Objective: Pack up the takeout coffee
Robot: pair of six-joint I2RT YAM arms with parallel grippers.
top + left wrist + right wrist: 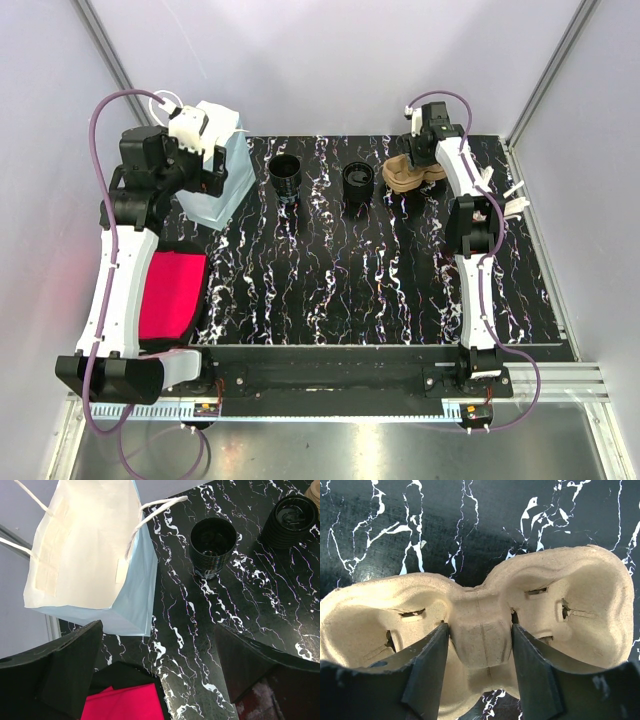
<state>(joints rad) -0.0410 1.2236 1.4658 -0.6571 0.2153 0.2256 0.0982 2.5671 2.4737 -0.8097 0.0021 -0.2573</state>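
Zero packed so far: one black cup and its twin stand loose near the table's far edge, with the bag at the far left corner. My right gripper straddles the carrier's centre ridge at the far right, can't tell if it's pinching yet. Left gripper gapes wide, holding nothing. Only the right wrist view shows that ridge.

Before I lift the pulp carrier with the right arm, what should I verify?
1. Right tool straddles the centre ridge of the brown moulded-pulp two-cup carrier: ok.
2. Tool clamped firmly on that ridge: cannot tell.
3. Carrier wells empty: ok.
4. White-and-blue paper bag upright, mouth open: ok.
5. Left tool open, empty: ok.
6. Two black ribbed cups upright: ok.
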